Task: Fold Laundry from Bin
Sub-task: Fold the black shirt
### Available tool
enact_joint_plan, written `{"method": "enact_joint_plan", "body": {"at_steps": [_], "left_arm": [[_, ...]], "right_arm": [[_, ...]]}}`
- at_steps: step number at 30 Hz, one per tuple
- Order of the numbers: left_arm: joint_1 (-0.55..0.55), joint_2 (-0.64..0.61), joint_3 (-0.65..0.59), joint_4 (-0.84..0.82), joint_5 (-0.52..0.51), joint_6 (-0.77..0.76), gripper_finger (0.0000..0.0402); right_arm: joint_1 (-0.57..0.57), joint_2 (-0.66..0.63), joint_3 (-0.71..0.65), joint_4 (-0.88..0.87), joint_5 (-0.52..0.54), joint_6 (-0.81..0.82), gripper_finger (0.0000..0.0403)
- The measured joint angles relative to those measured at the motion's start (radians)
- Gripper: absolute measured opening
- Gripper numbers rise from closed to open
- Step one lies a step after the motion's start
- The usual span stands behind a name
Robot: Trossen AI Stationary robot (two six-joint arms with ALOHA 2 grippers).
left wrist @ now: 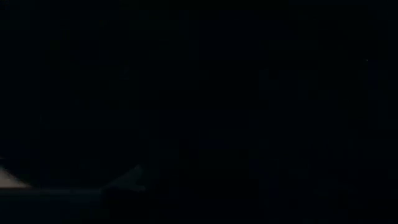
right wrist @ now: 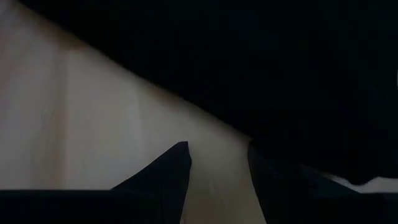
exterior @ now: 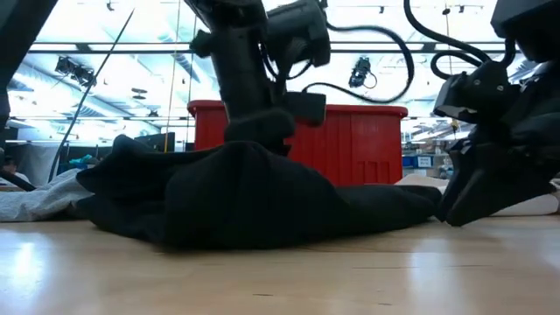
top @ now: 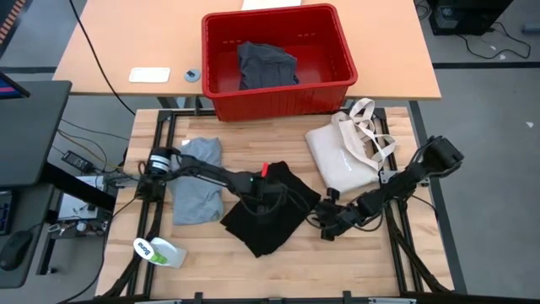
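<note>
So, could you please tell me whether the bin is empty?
Not empty. The high view shows a dark grey garment bunched inside the red bin.

matt black cloth garment (top: 272,207); smooth wood table (top: 354,262); glossy red plastic bin (top: 283,89).

left gripper (top: 263,196) buried in black garment (top: 274,211), fingers hidden; its wrist cam basically all dark. Bin (exterior: 350,144) half blocked in low view.
</note>
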Motion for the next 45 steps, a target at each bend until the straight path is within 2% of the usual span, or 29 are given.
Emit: {"method": "enact_joint_plan", "body": {"at_steps": [4,12,15,18,24,27,29,36,40,45], "left_arm": [[-0.022,0.031,0.006,-0.001,0.018,0.000,0.0194],[-0.128,0.025,-0.001,0.095,0.019,-0.039,0.0194],[-0.155,0.026,0.000,0.149,0.027,-0.033,0.0194],[-0.166,0.005,0.005,0.085,0.029,-0.031,0.0194],[-0.158,-0.114,0.005,0.017,0.014,-0.110,0.0194],[-0.131,-0.150,0.006,0.001,-0.015,-0.116,0.0194],[-0.090,-0.157,0.009,-0.005,-0.017,-0.116,0.0194],[0.103,-0.143,0.005,-0.167,-0.001,-0.099,0.0209],[0.187,-0.143,0.007,-0.173,0.110,-0.070,0.0248],[0.249,-0.093,0.008,-0.219,0.193,-0.053,0.0305]], "right_arm": [[-0.004,0.001,-0.002,0.031,0.055,-0.001,0.0175],[-0.039,0.012,-0.004,-0.024,0.375,-0.053,0.0175],[-0.065,0.008,-0.004,-0.012,0.432,-0.157,0.0175],[-0.084,-0.027,-0.004,-0.034,0.377,-0.205,0.0175],[-0.084,-0.177,-0.003,-0.172,0.157,-0.166,0.0175],[-0.084,-0.234,-0.003,-0.173,0.033,-0.173,0.0175],[-0.084,-0.250,-0.003,-0.150,-0.005,-0.186,0.0175],[-0.084,-0.236,-0.003,-0.088,-0.039,-0.247,0.0175],[-0.084,-0.236,-0.003,-0.077,-0.042,-0.248,0.0175],[-0.081,-0.231,-0.003,-0.053,-0.045,-0.247,0.0175]]}}
